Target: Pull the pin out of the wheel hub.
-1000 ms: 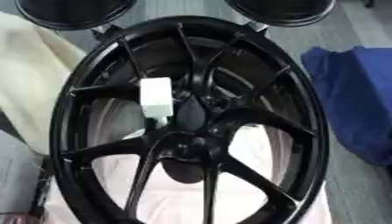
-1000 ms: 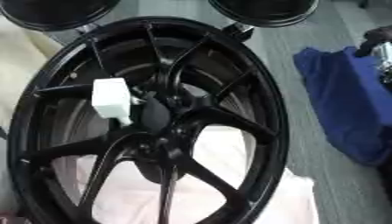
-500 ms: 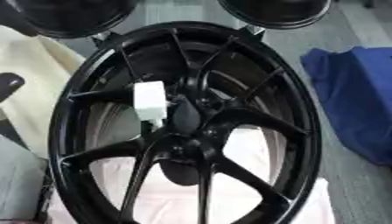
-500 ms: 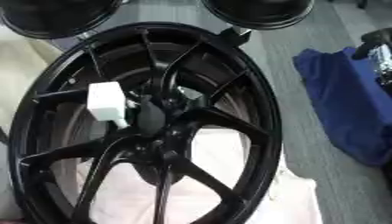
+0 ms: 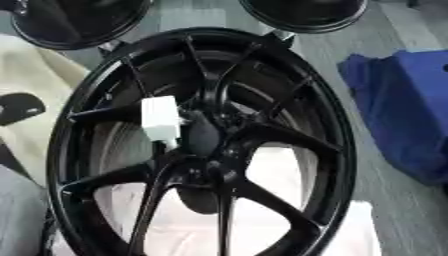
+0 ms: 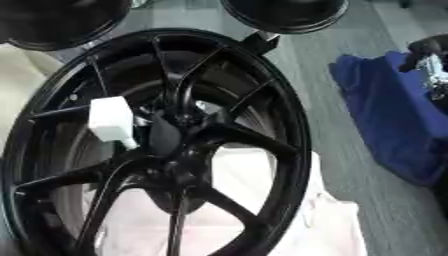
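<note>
The large glossy black multi-spoke wheel hub (image 5: 206,145) fills the view and lies on a pale pink cloth (image 6: 262,220). The white block-shaped pin (image 5: 161,121) sits at the hub centre, at about ten o'clock from the middle. A blue cloth (image 5: 402,115) lies at three o'clock. The right robot hand is visible over the blue cloth in the right eye, but I cannot tell the state of the hands.

Both eyes look steeply down from close above the wheel (image 5: 201,145), which fills most of each picture. The right eye sits a little to the side, so the wheel lies further left there, and more of the blue cloth (image 6: 398,120) right of it shows, with the right hand (image 6: 427,60) over it.
</note>
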You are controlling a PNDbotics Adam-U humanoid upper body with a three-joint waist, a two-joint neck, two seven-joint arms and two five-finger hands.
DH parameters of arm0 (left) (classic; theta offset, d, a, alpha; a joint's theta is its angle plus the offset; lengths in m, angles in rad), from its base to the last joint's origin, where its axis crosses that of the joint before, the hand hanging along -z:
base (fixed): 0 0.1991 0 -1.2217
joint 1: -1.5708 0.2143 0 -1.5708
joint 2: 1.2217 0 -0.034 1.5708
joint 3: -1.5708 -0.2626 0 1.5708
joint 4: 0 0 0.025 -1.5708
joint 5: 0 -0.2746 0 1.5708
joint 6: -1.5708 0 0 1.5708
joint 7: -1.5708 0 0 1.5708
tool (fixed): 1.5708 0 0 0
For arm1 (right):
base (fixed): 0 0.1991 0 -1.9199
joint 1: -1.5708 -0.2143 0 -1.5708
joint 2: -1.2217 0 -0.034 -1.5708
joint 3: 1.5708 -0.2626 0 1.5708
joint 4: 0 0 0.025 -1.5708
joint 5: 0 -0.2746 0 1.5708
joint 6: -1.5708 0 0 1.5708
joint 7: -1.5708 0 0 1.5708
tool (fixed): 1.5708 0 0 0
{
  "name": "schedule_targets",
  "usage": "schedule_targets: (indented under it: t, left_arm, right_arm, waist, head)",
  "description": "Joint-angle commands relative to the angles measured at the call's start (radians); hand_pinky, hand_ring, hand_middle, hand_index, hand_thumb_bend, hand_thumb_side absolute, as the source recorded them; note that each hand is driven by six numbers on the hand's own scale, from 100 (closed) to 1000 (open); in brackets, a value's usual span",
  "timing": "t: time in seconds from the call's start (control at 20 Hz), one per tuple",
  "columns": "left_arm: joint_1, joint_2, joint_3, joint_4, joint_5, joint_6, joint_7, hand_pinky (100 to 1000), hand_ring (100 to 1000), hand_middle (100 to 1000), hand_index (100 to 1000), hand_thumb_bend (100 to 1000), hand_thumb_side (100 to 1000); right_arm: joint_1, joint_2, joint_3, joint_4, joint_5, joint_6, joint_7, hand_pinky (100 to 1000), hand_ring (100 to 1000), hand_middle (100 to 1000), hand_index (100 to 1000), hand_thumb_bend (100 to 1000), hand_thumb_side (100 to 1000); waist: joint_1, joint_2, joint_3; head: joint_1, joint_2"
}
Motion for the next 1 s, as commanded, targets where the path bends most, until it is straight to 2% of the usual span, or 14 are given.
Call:
schedule_targets:
  t: [0.05,0.3,0.55,0.85,1.0]
  left_arm:
    - [-0.026,0.016,-0.038,-0.009,0.018,0.087,0.036,897,736,683,838,466,627]
    - [-0.061,0.008,-0.136,-0.009,0.067,0.275,0.040,925,748,690,867,526,623]
    - [-0.113,-0.025,-0.195,-0.009,0.091,0.431,0.036,937,760,704,874,562,632]
    - [-0.164,-0.082,-0.245,0.022,0.041,0.617,0.081,933,753,685,855,602,636]
    - [-0.181,-0.113,-0.280,0.055,0.016,0.679,0.104,928,750,681,851,604,638]
  right_arm:
    - [-0.007,-0.038,-0.007,-0.018,0.008,0.001,0.003,775,578,513,614,100,476]
    - [-0.011,-0.041,-0.001,-0.018,0.007,0.004,0.008,775,578,513,614,100,479]
    - [-0.015,-0.043,0.002,-0.018,0.005,0.009,0.010,775,578,513,614,100,480]
    - [-0.018,-0.042,0.003,-0.018,0.002,0.014,0.009,775,577,513,613,100,482]
    - [-0.020,-0.041,0.004,-0.018,-0.002,0.019,0.007,775,577,512,613,100,483]
  waist:
    - [-0.001,-0.026,-0.003]
    - [0.003,-0.028,-0.004]
    - [0.008,-0.030,-0.005]
    - [0.013,-0.031,-0.003]
    - [0.015,-0.030,-0.002]
  head:
    - [0.001,-0.016]
    - [0.005,-0.015]
    - [0.008,-0.014]
    - [0.007,-0.007]
    - [0.005,0.003]
